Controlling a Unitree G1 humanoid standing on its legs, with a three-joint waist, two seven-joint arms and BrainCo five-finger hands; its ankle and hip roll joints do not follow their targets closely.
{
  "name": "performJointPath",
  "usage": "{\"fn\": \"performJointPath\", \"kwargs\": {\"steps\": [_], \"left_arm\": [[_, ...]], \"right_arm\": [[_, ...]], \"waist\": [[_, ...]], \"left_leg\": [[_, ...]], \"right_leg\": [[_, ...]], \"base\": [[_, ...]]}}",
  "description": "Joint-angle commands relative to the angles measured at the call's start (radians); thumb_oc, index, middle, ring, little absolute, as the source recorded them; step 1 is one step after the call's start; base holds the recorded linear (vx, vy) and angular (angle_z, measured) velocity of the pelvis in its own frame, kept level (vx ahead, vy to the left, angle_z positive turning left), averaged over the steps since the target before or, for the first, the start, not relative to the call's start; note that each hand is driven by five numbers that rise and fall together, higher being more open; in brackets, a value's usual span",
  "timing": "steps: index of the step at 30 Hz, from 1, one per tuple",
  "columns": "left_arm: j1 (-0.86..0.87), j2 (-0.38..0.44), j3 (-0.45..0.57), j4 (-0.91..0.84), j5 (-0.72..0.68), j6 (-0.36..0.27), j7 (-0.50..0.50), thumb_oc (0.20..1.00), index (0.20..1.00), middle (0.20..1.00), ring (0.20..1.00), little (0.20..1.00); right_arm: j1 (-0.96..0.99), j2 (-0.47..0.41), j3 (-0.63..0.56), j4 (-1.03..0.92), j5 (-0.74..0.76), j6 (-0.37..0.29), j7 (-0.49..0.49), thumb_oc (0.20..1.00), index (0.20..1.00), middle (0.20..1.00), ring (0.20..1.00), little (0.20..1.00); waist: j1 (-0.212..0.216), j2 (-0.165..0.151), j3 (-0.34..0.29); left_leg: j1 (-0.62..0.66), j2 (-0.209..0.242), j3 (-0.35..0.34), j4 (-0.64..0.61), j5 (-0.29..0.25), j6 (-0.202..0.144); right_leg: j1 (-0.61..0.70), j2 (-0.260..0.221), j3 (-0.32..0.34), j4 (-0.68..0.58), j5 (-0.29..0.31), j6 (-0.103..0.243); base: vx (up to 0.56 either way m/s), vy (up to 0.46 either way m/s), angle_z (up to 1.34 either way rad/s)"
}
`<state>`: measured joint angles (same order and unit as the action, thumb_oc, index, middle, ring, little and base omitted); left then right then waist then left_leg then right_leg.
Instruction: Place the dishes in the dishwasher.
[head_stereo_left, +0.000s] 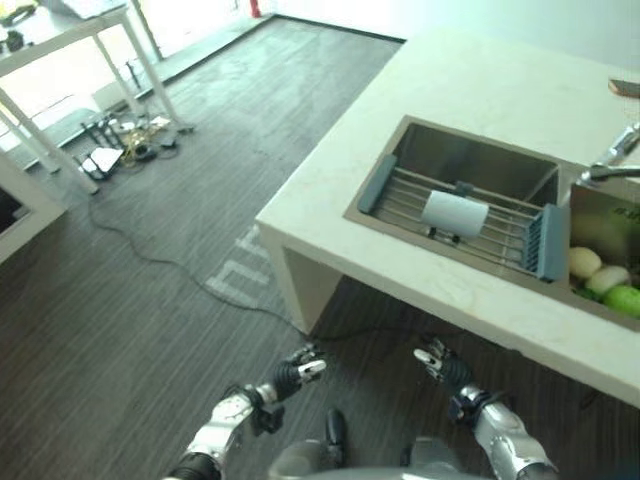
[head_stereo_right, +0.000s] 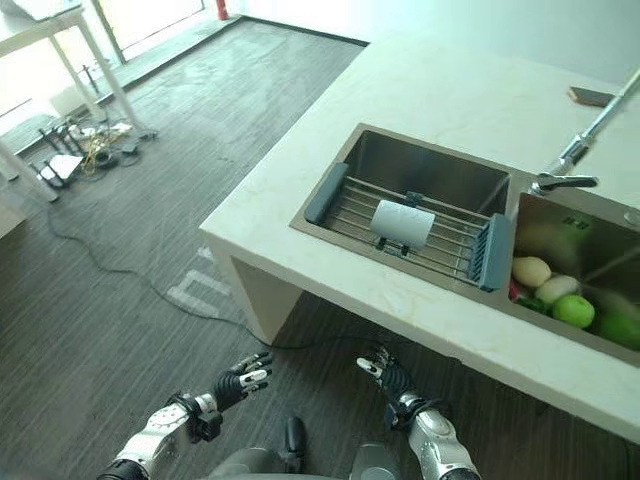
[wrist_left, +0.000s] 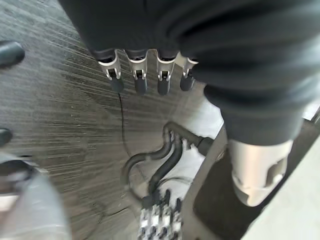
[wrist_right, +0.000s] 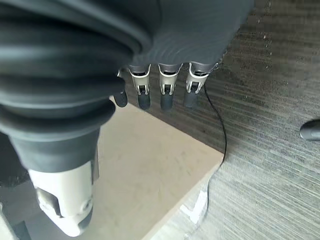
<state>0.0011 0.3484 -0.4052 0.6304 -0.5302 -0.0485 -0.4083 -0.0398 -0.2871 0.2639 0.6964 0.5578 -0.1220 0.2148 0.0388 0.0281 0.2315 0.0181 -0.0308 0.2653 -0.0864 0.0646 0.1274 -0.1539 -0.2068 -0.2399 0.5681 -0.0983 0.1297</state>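
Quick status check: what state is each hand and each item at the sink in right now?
left hand: open, holding nothing, low over the floor
right hand: open, holding nothing, below the counter edge
white cup: lying on its side on the rack
drying rack: spanning the left sink basin
faucet: no water seen running
fruit: piled in the right basin

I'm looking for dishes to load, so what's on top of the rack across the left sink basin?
One white cup lies on its side on the wire rack spanning the sink basin. The basin floor below the rack is visible between its bars.
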Motion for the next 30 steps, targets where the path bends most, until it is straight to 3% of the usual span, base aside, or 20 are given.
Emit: {"fn": "performJointPath", "kwargs": {"steps": [1, 3, 9, 14, 17, 18, 20, 21, 22, 23, 27, 30], "left_arm": [[-0.021, -0.017, 0.062, -0.031, -0.026, -0.062, 0.022, 1.0, 1.0, 1.0, 1.0, 1.0], [-0.027, -0.019, 0.083, -0.016, -0.036, -0.06, 0.023, 1.0, 1.0, 1.0, 1.0, 1.0], [-0.026, -0.036, 0.093, 0.019, -0.032, -0.057, 0.002, 1.0, 1.0, 1.0, 1.0, 1.0], [-0.008, -0.06, 0.089, 0.046, -0.04, -0.04, 0.02, 1.0, 1.0, 1.0, 1.0, 1.0], [-0.018, -0.088, 0.098, 0.103, -0.06, -0.062, 0.04, 1.0, 1.0, 1.0, 1.0, 1.0], [-0.031, -0.106, 0.103, 0.146, -0.072, -0.084, 0.05, 1.0, 1.0, 1.0, 1.0, 1.0], [-0.042, -0.113, 0.109, 0.161, -0.047, -0.085, 0.056, 1.0, 1.0, 1.0, 1.0, 1.0], [-0.046, -0.118, 0.11, 0.186, -0.014, -0.102, 0.07, 1.0, 1.0, 1.0, 1.0, 1.0], [-0.044, -0.119, 0.11, 0.192, -0.012, -0.1, 0.075, 1.0, 1.0, 1.0, 1.0, 1.0], [-0.047, -0.123, 0.12, 0.244, 0.035, -0.087, 0.098, 1.0, 1.0, 1.0, 1.0, 1.0], [-0.066, -0.13, 0.142, 0.351, 0.049, -0.051, 0.126, 1.0, 1.0, 1.0, 1.0, 1.0], [-0.035, -0.127, 0.24, 0.496, -0.047, -0.019, 0.141, 1.0, 1.0, 1.0, 1.0, 1.0]], "right_arm": [[-0.053, -0.044, 0.005, 0.0, -0.056, -0.004, 0.001, 1.0, 1.0, 1.0, 1.0, 1.0], [-0.065, -0.042, 0.005, 0.038, -0.081, 0.012, -0.006, 1.0, 1.0, 1.0, 1.0, 1.0], [-0.071, -0.034, -0.01, 0.159, -0.104, 0.004, -0.008, 1.0, 1.0, 1.0, 1.0, 1.0], [-0.043, -0.035, -0.034, 0.243, -0.12, 0.037, -0.032, 1.0, 1.0, 1.0, 1.0, 1.0], [-0.031, -0.039, -0.051, 0.34, -0.159, 0.065, -0.029, 1.0, 1.0, 1.0, 1.0, 1.0], [-0.026, -0.052, -0.07, 0.424, -0.206, 0.051, -0.009, 1.0, 1.0, 1.0, 1.0, 1.0], [-0.03, -0.068, -0.08, 0.465, -0.226, 0.064, -0.021, 1.0, 1.0, 1.0, 1.0, 1.0], [-0.046, -0.089, -0.1, 0.509, -0.192, 0.078, -0.028, 1.0, 1.0, 1.0, 1.0, 1.0], [-0.048, -0.093, -0.103, 0.514, -0.18, 0.087, -0.03, 1.0, 1.0, 1.0, 1.0, 1.0], [-0.033, -0.099, -0.15, 0.533, -0.164, 0.083, -0.021, 1.0, 1.0, 1.0, 1.0, 1.0], [-0.004, -0.072, -0.189, 0.535, -0.114, 0.072, 0.019, 1.0, 1.0, 1.0, 1.0, 1.0], [0.024, -0.021, -0.213, 0.557, -0.152, 0.038, 0.03, 1.0, 1.0, 1.0, 1.0, 1.0]], "waist": [[0.02, 0.002, 0.032], [0.018, -0.003, 0.043], [0.018, -0.008, 0.024], [-0.008, -0.013, 0.005], [-0.025, -0.022, 0.0], [-0.019, -0.041, 0.013], [0.0, -0.048, 0.032], [0.017, -0.034, 0.045], [0.02, -0.029, 0.047], [0.017, -0.011, 0.045], [0.0, 0.004, 0.025], [-0.011, 0.007, 0.007]], "left_leg": [[0.053, 0.024, -0.118, 0.006, -0.134, -0.076], [0.077, 0.032, -0.099, 0.007, -0.159, -0.082], [0.1, 0.065, -0.055, 0.006, -0.168, -0.109], [0.103, 0.098, -0.04, 0.035, -0.164, -0.136], [0.079, 0.1, -0.053, 0.144, -0.2, -0.146], [0.007, 0.084, -0.097, 0.321, -0.233, -0.151], [-0.08, 0.077, -0.156, 0.406, -0.215, -0.165], [-0.089, 0.084, -0.197, 0.292, -0.177, -0.177], [-0.086, 0.087, -0.206, 0.258, -0.161, -0.181], [-0.075, 0.127, -0.189, 0.146, -0.091, -0.2], [-0.012, 0.13, -0.194, 0.037, -0.071, -0.195], [0.032, 0.118, -0.178, 0.012, -0.09, -0.175]], "right_leg": [[0.071, -0.023, -0.084, -0.238, 0.048, 0.022], [0.054, -0.052, -0.091, -0.301, 0.098, 0.041], [0.104, -0.041, -0.132, -0.424, 0.076, 0.059], [0.15, 0.012, -0.12, -0.476, 0.051, 0.025], [0.156, 0.036, -0.096, -0.487, 0.04, -0.002], [0.177, 0.043, -0.062, -0.511, 0.047, -0.024], [0.192, 0.055, -0.033, -0.542, 0.054, -0.037], [0.197, 0.073, -0.007, -0.564, 0.056, -0.028], [0.199, 0.077, -0.003, -0.569, 0.056, -0.026], [0.222, 0.072, -0.022, -0.57, 0.042, -0.014], [0.207, 0.045, -0.041, -0.536, 0.035, 0.005], [0.199, 0.018, -0.031, -0.51, 0.032, 0.022]], "base": [[0.08, -0.108, -1.24], [0.08, -0.146, -0.79], [0.08, -0.169, 0.01], [0.09, -0.226, -0.01], [0.05, -0.178, -0.15], [0.07, -0.191, -0.11], [0.04, -0.052, -0.11], [0.05, 0.123, -0.47], [0.21, 0.32, -0.74], [0.21, 0.277, -0.52], [0.16, 0.26, -0.19], [0.17, 0.145, -0.2]]}}
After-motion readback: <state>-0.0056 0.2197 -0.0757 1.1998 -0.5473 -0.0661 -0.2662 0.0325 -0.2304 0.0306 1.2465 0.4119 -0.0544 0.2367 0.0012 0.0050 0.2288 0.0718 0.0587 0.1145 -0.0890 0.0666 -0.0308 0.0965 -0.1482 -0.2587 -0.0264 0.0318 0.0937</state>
